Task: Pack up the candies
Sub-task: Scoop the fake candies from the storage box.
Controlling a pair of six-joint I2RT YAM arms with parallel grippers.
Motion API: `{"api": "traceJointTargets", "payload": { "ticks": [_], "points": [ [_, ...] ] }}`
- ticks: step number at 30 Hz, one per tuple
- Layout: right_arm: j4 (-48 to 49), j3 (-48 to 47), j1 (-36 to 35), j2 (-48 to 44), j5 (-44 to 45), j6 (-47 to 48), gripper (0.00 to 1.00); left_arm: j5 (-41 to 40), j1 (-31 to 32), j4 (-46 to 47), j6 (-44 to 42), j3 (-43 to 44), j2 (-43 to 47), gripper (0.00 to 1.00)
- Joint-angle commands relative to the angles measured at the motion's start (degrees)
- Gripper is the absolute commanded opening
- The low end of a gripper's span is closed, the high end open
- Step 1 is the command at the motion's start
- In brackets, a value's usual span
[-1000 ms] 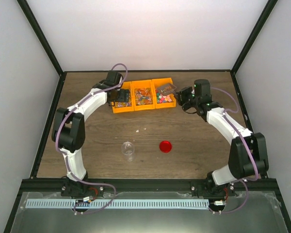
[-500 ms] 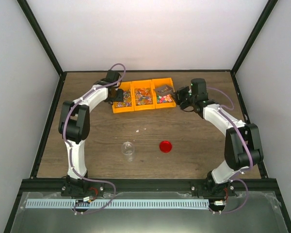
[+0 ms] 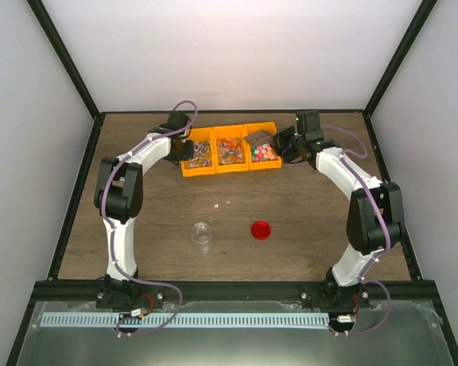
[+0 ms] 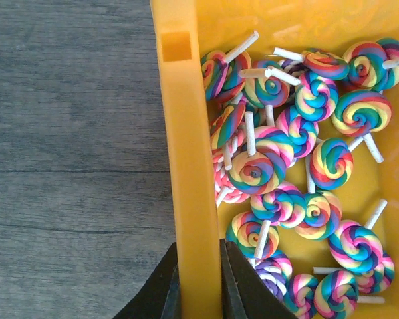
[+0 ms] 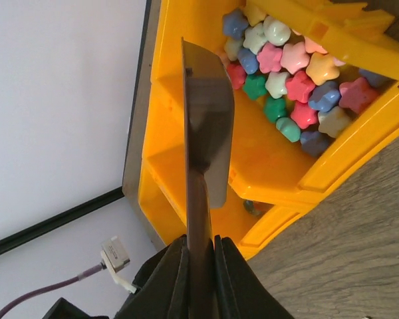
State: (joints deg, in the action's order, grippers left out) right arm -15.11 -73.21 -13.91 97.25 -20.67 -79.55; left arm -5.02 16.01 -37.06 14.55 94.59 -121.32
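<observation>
Candies (image 3: 230,151) fill three bins (image 3: 230,170) at the table's (image 3: 305,221) 12 o'clock: we see lollipops (image 4: 286,153) in the left bin (image 4: 186,133), its wall pinched tight by our left gripper (image 4: 198,269), and stars (image 5: 286,73) in the right bin (image 5: 266,166), over which our right gripper (image 5: 199,256) clamps a dark scoop (image 5: 209,133).

Table (image 4: 66,133): wood grain, matt | yellow bin (image 4: 193,166): moulded plastic, smooth, slight gloss | lollipop candies (image 4: 256,169): smooth, satin | star candies (image 5: 292,66): smooth, semi-matt | dark blade (image 5: 209,126): glossy, reflective | jar (image 3: 201,234): clear, shiny
</observation>
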Motion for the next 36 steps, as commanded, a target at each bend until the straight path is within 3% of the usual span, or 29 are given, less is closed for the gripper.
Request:
{"api": "traceJointTargets", "payload": {
  "ticks": [1,17,36],
  "points": [
    [-6.78,-3.39,-1.40,-1.83,6.93,0.87,0.01,-1.76,0.48,0.41,1.25,-3.44,1.38,0.04],
    [-16.90,-0.43,-5.51,-8.83,17.65,-4.02,0.01,-2.38,0.83,5.87,9.70,-10.44,6.45,0.04],
    [-18.15,-1.29,-6.48,-1.54,17.27,-5.04,0.01,0.25,2.01,6.90,9.76,-11.98,6.00,0.04]
  ]
}}
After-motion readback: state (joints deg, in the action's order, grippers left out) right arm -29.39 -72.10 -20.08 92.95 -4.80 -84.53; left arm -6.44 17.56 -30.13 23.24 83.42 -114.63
